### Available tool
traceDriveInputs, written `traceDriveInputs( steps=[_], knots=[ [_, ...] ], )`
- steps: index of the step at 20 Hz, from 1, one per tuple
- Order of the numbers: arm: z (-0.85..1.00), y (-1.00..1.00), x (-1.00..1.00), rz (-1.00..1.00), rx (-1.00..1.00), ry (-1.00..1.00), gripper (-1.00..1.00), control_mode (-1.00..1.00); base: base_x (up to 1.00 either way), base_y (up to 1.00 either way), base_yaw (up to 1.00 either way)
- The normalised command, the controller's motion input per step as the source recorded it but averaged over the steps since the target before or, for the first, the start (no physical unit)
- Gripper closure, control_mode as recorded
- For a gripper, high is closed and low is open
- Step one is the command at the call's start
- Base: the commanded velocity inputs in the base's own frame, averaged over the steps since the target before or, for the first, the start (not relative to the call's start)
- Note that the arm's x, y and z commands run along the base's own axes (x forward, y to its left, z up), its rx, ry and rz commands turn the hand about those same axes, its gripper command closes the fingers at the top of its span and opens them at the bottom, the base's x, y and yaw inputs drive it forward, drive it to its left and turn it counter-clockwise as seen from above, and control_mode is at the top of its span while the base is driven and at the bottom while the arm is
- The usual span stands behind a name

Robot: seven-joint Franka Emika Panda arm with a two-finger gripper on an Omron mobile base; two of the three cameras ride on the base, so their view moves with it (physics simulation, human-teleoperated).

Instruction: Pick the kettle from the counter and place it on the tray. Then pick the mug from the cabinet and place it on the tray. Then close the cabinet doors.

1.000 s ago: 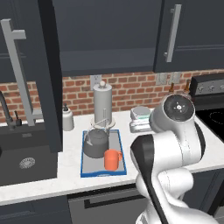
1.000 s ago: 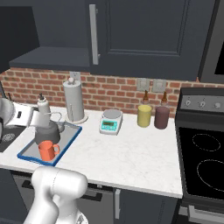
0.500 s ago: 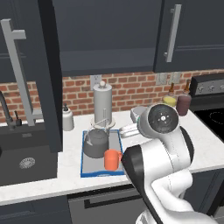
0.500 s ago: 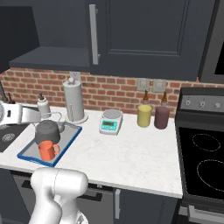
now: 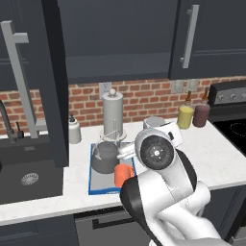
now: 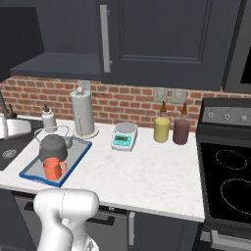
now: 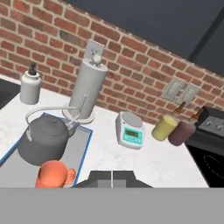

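Since the kettle point(image 5: 104, 156) and the mug point(image 5: 123, 175) both sit on the tray point(image 5: 94, 185) already, I judge the cabinet doors are what is left, so the relation that matters is where the open door lies from the claw. In the hand view the gripper point(image 7: 112, 178) shows as two dark tips pressed together with no gap and nothing between them, pointing down across the counter point(image 7: 144, 159) at the tray's right edge. From the left base view, the open cabinet door point(image 5: 55, 81) hangs at about 10 o'clock from the arm's wrist, well above and to the left, swung out toward me so I see mostly its edge. Its long axis runs vertical, as does its silver bar handle point(image 5: 19, 86), which stands further left over the sink point(image 5: 24, 178). My guess is the claw must rise and go left to push that panel shut.

That door is tall, flat, dark navy-grey. The right-hand door point(image 5: 211, 38) looks closed already, its handle point(image 5: 190, 36) upright at 1 o'clock.
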Motion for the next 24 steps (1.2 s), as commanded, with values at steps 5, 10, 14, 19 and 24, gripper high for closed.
traceDriveInputs(
  steps=[5, 10, 14, 19, 24],
  knots=[
    [-0.4, 0.12, 0.0, 0.08, -0.12, -0.25, 1.0, -1.0, 0.0, 0.0, 0.0],
    [-0.36, 0.07, 0.0, 0.06, -0.1, -0.19, 1.0, -1.0, 0.0, 0.0, 0.0],
    [-0.42, 0.09, 0.0, 0.04, -0.12, -0.18, 1.0, -1.0, 0.0, 0.0, 0.0],
    [-0.25, 0.1, 0.0, 0.01, -0.11, -0.07, 1.0, -1.0, 0.0, 0.0, 0.0],
    [-0.07, 0.37, 0.0, 0.0, -0.11, 0.04, 1.0, -1.0, 0.0, 0.0, 0.0]
  ],
)
